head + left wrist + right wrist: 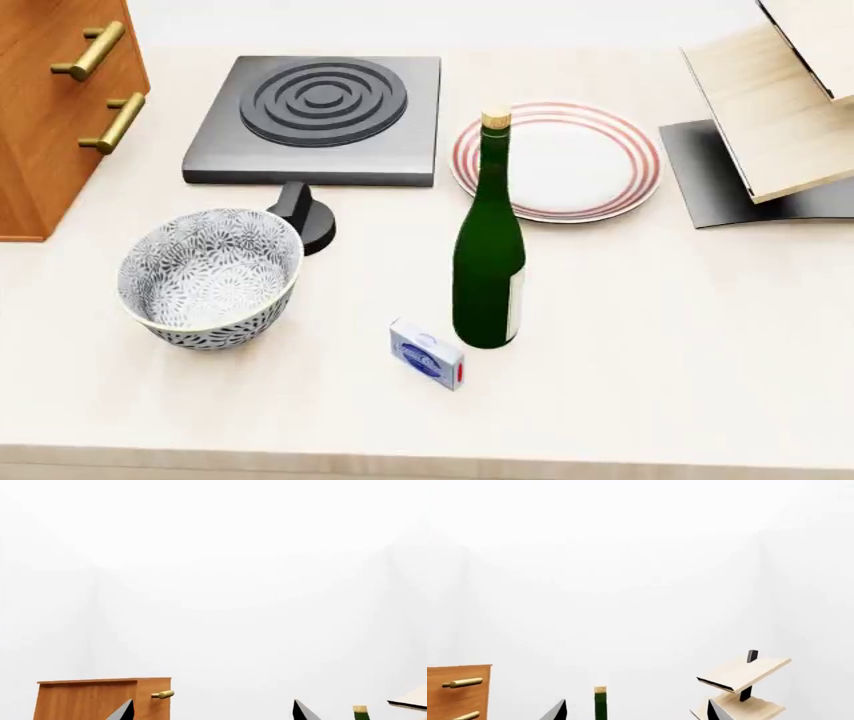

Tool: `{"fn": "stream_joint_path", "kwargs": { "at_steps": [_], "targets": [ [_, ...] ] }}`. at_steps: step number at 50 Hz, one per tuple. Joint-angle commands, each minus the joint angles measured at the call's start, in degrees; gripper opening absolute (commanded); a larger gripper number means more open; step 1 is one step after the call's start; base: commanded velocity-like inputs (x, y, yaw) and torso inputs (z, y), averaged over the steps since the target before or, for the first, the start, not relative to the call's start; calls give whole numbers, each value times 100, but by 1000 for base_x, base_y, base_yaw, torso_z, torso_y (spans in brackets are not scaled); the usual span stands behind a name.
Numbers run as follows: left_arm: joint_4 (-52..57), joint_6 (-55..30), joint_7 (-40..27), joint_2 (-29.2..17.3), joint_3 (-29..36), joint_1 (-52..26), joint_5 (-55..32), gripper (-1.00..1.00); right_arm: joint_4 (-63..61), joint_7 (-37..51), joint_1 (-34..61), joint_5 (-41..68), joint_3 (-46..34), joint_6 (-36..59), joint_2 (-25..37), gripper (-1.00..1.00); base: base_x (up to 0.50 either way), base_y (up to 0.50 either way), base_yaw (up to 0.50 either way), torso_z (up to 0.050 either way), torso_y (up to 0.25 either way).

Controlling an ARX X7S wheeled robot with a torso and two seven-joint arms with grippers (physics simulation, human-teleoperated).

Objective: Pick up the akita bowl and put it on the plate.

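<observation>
The akita bowl (210, 275), white with a dense grey-black floral pattern, stands upright on the table at the front left in the head view. The plate (557, 160), white with red rings, lies flat at the back right of centre. Neither arm shows in the head view. My left gripper (213, 714) is open; only its two dark fingertips (123, 711) show, wide apart, with nothing between them. My right gripper (636, 712) is open as well, fingertips (715, 711) far apart. Neither wrist view shows the bowl or the plate.
A tall green bottle (490, 250) stands between bowl and plate, a small blue-white box (427, 353) in front of it. A grey stove burner (320, 115) with its knob (304, 212) lies behind the bowl. A wooden cabinet (54, 100) stands at the left, a wooden rack (787, 100) at the right.
</observation>
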Motion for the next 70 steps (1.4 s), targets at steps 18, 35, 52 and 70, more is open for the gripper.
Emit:
{"fn": "stream_joint_path", "kwargs": {
  "at_steps": [18,35,52,70],
  "targets": [
    [62,482,-301,-201,91,183,45,100,-30,86,-158,87,-197,-342,230,100,0,-5,0,0,0],
    [2,182,-435,-361,-18,-45,-307,100,19,166,-73,151,-264,-234,336,100,0,-51,0,0,0],
    [25,319,-530,-495,-66,19,-493,100,-27,260,-21,185,-299,-101,432,100,0,-149,0,0,0],
    [-13,375,-598,-556,-7,25,-482,100,26,338,43,181,-355,-70,493,100,0,-191,0,0,0]
  ]
}}
